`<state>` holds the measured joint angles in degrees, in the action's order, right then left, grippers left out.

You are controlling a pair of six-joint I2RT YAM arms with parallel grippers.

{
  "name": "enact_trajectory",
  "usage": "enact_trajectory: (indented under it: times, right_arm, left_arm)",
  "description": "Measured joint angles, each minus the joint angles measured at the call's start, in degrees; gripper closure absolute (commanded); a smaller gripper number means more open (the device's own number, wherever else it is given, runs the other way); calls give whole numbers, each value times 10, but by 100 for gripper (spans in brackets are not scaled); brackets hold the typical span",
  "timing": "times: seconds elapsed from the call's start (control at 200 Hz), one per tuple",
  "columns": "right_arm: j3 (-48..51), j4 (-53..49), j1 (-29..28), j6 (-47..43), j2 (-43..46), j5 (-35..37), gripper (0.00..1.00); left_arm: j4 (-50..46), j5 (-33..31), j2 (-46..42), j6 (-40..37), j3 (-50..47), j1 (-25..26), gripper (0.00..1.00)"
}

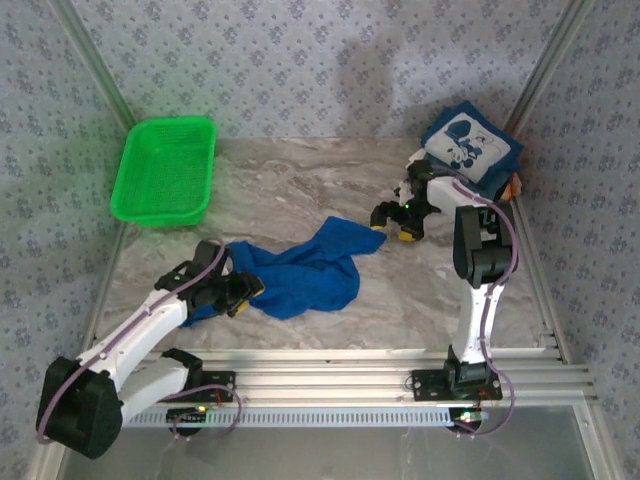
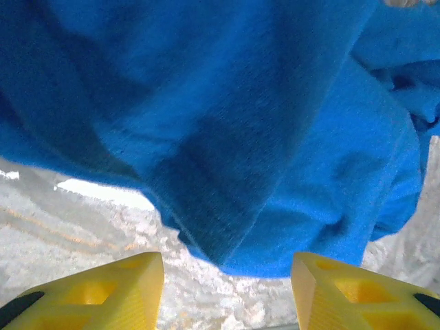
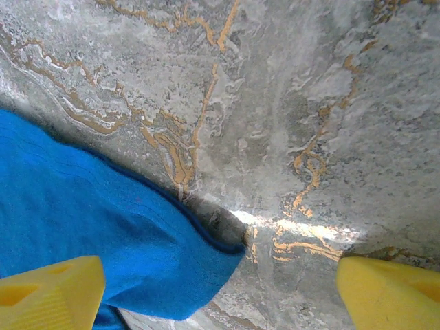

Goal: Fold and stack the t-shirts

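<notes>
Blue tee (image 1: 310,262) betw. L claw (image 1: 247,290) & R claw (image 1: 390,228), both spread.

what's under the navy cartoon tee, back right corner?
The navy cartoon tee lies on top of a pile. A sliver of orange cloth pokes out beneath its near right edge. The tee covers the rest, so how many shirts lie under it cannot be told.

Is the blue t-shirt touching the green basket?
Apart. The top view shows a strip of bare marble table between the blue t-shirt and the green basket.
</notes>
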<state>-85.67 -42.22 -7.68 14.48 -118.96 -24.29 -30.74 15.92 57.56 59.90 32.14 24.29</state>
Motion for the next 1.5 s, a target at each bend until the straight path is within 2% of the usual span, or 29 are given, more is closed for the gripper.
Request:
enact_trajectory:
  times: [0.225, 0.5, 0.635, 0.779, 0.934, 1.184, 1.499]
  right_arm:
    - [4, 4, 2, 0, 2, -5, 8]
    - [5, 5, 3, 0, 3, -7, 8]
    - [7, 7, 4, 0, 4, -9, 8]
    - [7, 7, 5, 0, 4, -11, 8]
    - [7, 7, 7, 0, 4, -14, 8]
    - [6, 7, 8, 0, 3, -19, 8]
    - [-19, -17, 5, 8, -13, -12, 13]
  left_arm:
    - [37, -56, 35, 2, 0, 28, 49]
    - [65, -79, 69, 8, 0, 47, 55]
    - [66, -83, 76, 9, 0, 50, 65]
    - [61, -93, 84, 10, 0, 51, 84]
    - [38, -100, 96, 5, 10, 51, 100]
    - [-26, -113, 91, -16, 64, 45, 100]
    - [-76, -112, 34, -59, 189, -9, 100]
